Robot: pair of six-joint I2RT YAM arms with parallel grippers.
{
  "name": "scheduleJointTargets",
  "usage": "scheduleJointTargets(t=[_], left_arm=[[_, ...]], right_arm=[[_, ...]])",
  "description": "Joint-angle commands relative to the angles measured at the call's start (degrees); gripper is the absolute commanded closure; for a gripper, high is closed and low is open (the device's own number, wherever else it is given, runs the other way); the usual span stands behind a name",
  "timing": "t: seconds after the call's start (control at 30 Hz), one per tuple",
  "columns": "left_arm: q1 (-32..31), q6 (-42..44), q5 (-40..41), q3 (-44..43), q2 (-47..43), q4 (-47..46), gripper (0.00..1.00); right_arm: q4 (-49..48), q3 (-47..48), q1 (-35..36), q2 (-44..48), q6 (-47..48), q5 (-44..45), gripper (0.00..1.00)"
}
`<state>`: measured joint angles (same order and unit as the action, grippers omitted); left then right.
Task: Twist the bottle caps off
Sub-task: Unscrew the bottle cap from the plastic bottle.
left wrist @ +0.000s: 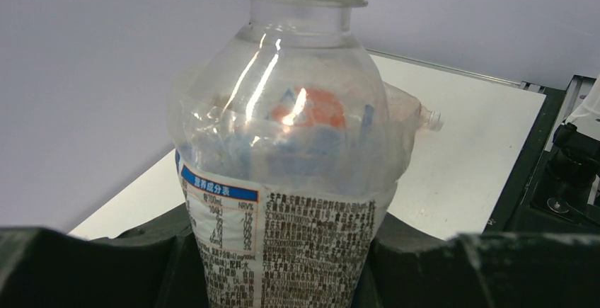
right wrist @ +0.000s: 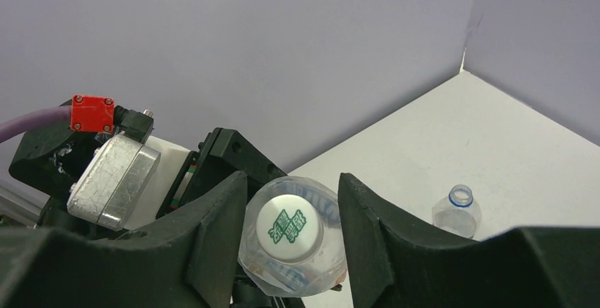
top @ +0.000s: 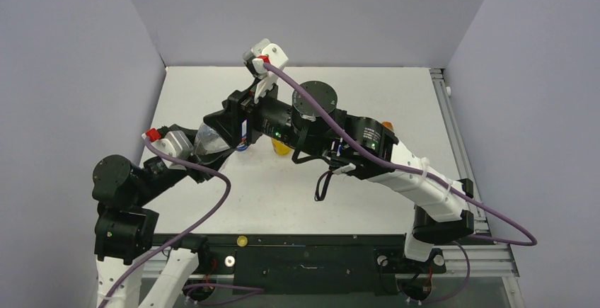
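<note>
A: Where is the cap relative to your right gripper (right wrist: 292, 234)?

B: The white cap (right wrist: 285, 228) sits between its spread fingers, not yet pinched. Your left gripper (left wrist: 283, 265) clamps the water bottle (left wrist: 283, 180) upright, near the table's (top: 396, 88) left edge.

A: Obstructions?

B: An uncapped clear bottle (right wrist: 456, 212) stands well apart.

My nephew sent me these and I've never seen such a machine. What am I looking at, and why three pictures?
Two robot arms are bolted to a table, each ending in a two-finger gripper. One picture looks down from above; the other two come from cameras on the wrists. The left gripper is shut on a clear water bottle. The right gripper has a finger on each side of the bottle's white cap, to unscrew it. An uncapped clear bottle lies on the table, and a loose yellow cap sits near the arm bases.
</note>
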<state>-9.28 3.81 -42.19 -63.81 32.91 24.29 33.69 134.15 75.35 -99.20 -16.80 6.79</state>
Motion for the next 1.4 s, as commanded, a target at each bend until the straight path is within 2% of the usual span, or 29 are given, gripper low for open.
scheduleJointTargets(t=[0.0,0.07,0.17,0.23,0.37,0.47,0.6,0.67,0.8,0.83,0.87,0.9,0.93,0.97,1.0,1.1,1.2,1.23,1.27,1.3,1.33,1.37], left_arm=[[0.23,0.58,1.83,-2.07,0.68,-0.24,1.0],[0.25,0.45,1.99,-2.26,0.92,-0.28,1.0],[0.22,0.11,2.21,-2.47,1.13,-0.37,1.0],[0.15,-0.2,2.13,-2.5,1.21,-0.54,1.0],[0.17,-0.18,2.22,-2.3,1.12,-0.43,1.0],[0.19,-0.13,1.99,-2.31,1.03,-0.3,0.99],[0.2,-1.68,0.02,-2.72,1.33,-0.22,1.0],[0.2,-4.16,-2.54,-2.92,1.5,-0.94,1.0],[0.18,-13.05,-13.09,-2.95,2.23,-4.61,0.99],[0.17,-18.27,-14.89,-2.66,2.38,-6.15,1.0],[0.2,-21.37,-18.48,-1.65,2.4,-10.75,1.0],[0.17,-29.25,-20.09,-0.96,2.42,-14.01,1.0],[0.19,-34.11,-23.15,0.73,2.47,-22.12,0.99],[0.16,-42.68,-24.14,1.51,2.58,-29.53,0.99],[0.19,-47.52,-25.01,1.7,2.93,-31.0,1.0],[0.18,-51.29,-24.91,0.95,3.28,-33.95,1.0],[0.19,-49.87,-24.06,0.42,3.07,-33.32,1.0],[0.21,-48.9,-23.68,0.34,3.1,-31.93,1.0],[0.16,-46.53,-23.26,0.2,3.01,-31.19,1.0],[0.19,-45.17,-22.07,0.19,2.94,-29.29,1.0],[0.15,-40.96,-21.36,0.03,2.73,-27.8,1.0],[0.14,-38.16,-19.55,-0.54,2.62,-23.13,1.0]], right_arm=[[-1.71,-0.55,-0.64,1.65,-0.75,-1.08,0.55],[-1.32,-0.63,-0.74,1.33,-0.69,-1.45,0.54],[-0.25,-0.17,-0.81,0.53,-0.26,-1.56,0.45],[-0.06,-0.23,-0.86,0.35,-0.23,-1.12,0.45],[-0.39,-0.53,-1.04,0.71,-0.04,-0.42,0.61],[-0.76,-0.9,-1.19,1.36,0.68,0.4,0.79],[0.27,-1.45,-1.22,2.61,3.24,-0.16,0.92],[1.47,-1.47,-1.29,3.16,6.06,-3.19,0.97],[1.9,-5.47,-1.69,7.61,13.44,-17.28,1.0],[1.94,-6.04,-1.78,8.27,14.33,-20.97,1.0],[2.22,-6.8,-2.16,9.49,15.63,-23.06,1.0],[2.41,-7.06,-2.5,10.05,15.99,-28.08,1.0],[2.62,-7.34,-3.06,11.04,16.27,-30.44,1.0],[2.85,-7.46,-3.26,11.48,17.04,-34.52,1.0],[3.12,-7.58,-3.45,12.38,17.62,-36.34,1.0],[4.5,-8.18,-3.72,13.85,19.88,-42.65,1.0],[3.9,-10.61,-3.79,15.37,20.28,-41.78,1.0],[3.13,-11.22,-3.76,15.54,19.56,-40.45,0.91],[2.16,-11.56,-3.71,15.77,18.7,-35.02,0.71],[-0.4,-12.2,-3.45,15.82,16.13,-30.84,0.55],[-1.67,-12.44,-3.32,15.8,14.66,-21.72,0.32],[-3.6,-12.25,-3.14,15.66,11.72,-17.55,0.27]])
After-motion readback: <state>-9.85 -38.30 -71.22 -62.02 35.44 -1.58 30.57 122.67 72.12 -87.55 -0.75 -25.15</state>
